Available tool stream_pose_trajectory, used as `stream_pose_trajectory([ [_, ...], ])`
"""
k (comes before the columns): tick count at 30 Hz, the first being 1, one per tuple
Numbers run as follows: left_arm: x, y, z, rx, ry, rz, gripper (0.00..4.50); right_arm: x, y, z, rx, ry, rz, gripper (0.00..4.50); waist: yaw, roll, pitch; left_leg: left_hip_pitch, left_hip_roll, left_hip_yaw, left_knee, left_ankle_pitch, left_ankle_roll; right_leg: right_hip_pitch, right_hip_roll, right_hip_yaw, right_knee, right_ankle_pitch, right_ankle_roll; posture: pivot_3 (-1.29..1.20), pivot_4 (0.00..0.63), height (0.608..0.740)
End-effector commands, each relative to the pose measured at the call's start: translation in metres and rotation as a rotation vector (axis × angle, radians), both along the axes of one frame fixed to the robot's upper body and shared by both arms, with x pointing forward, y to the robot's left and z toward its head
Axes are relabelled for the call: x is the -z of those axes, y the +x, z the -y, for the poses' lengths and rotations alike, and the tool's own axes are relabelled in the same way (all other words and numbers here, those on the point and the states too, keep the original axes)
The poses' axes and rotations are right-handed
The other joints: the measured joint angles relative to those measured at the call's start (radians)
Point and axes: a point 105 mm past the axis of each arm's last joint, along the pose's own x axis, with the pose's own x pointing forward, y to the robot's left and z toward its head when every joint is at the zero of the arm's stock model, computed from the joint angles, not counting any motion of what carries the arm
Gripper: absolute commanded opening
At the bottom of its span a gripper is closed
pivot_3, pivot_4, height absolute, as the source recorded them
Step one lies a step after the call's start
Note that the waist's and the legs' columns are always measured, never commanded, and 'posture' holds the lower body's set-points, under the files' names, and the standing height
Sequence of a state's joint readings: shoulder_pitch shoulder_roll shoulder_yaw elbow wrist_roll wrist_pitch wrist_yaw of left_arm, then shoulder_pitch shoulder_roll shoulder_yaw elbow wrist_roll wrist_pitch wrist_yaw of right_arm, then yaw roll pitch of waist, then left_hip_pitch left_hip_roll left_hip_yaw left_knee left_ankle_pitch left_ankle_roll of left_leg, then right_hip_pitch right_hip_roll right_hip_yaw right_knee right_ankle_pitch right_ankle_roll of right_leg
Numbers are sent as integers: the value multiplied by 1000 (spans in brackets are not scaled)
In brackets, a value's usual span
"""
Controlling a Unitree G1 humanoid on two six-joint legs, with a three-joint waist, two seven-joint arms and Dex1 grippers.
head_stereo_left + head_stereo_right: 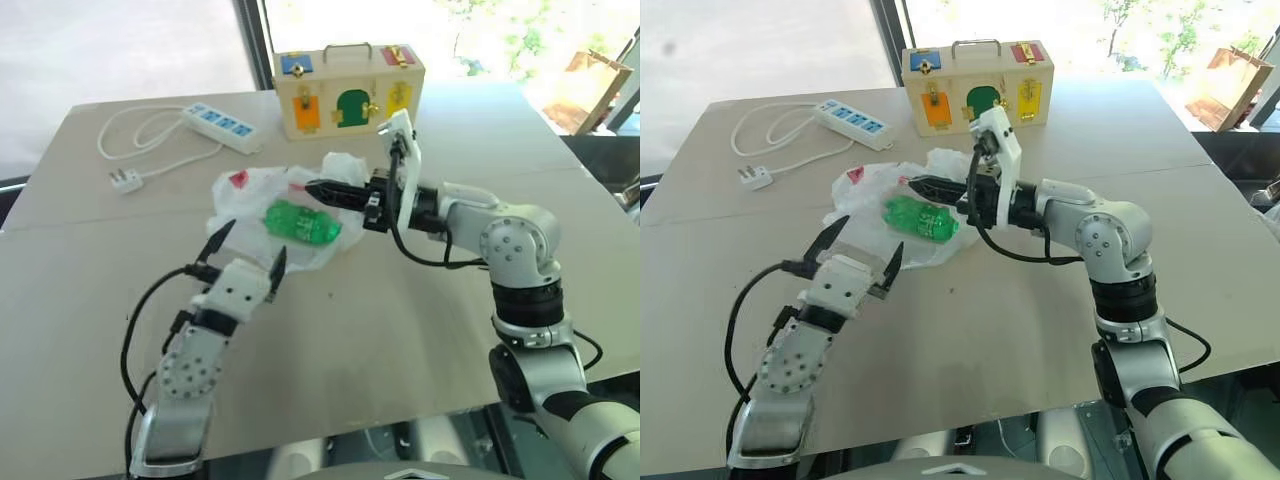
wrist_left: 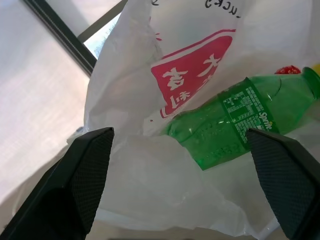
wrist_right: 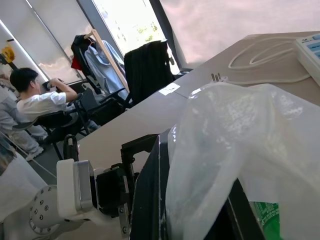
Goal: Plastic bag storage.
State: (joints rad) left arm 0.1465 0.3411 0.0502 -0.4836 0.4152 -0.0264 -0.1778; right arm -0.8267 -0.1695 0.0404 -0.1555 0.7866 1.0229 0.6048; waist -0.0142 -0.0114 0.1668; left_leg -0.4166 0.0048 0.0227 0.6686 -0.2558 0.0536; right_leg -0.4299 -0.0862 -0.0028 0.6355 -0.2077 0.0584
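With the right gripper clenched on the crinkly white red-printed plastic bag, the released left gripper should pinch loose film, avoiding the green plastic bottle.

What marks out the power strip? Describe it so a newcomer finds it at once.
Start at the wooden box with coloured doors at the far edge of the table. Just to its left lies the power strip, a long white bar. Its row of blue sockets and white cable looping to a plug set it apart from the crumpled plastic bag nearer the robot.
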Motion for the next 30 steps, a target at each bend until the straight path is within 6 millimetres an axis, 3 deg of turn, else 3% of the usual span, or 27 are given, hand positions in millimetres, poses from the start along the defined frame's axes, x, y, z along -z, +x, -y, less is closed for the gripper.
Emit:
stream_pose_trajectory([
  [1,-16,-6,4,-44,125,136,4477,-5,-2,2,7,7,36,0,0,0,0,0,0,0,0,0,0,0,0,0,0,0,0,0,150,740],
  [7,7,-15,18,37,201,73,4477,-3,0,4,24,-2,36,0,-1,0,0,-1,0,0,-1,0,0,-1,-1,0,-1,0,0,0,150,740],
  [11,14,-8,12,9,253,52,4477,-3,0,4,26,-3,38,0,-1,0,0,-1,0,-1,-1,0,0,0,-2,0,0,-2,-3,0,150,740],
  [16,13,9,-9,-113,277,31,4477,-4,1,3,29,1,42,0,-1,0,0,-1,0,-1,-1,0,0,-1,-2,-1,-1,0,0,0,150,740],
  [19,10,7,-14,-149,188,30,4477,-4,1,3,31,3,43,0,-3,0,0,-1,0,-1,-1,0,0,-1,-2,0,-1,0,0,0,150,740],
  [23,-3,5,-51,-329,-65,56,4477,-2,1,3,33,2,42,0,-3,0,0,-2,0,-1,-1,0,0,-1,-2,-1,-1,0,0,0,150,740],
  [30,-29,-12,-83,-421,-137,207,4477,-1,2,2,29,2,40,0,-2,0,0,-2,0,-2,-1,0,0,-1,-3,-1,-1,0,0,0,150,740],
])
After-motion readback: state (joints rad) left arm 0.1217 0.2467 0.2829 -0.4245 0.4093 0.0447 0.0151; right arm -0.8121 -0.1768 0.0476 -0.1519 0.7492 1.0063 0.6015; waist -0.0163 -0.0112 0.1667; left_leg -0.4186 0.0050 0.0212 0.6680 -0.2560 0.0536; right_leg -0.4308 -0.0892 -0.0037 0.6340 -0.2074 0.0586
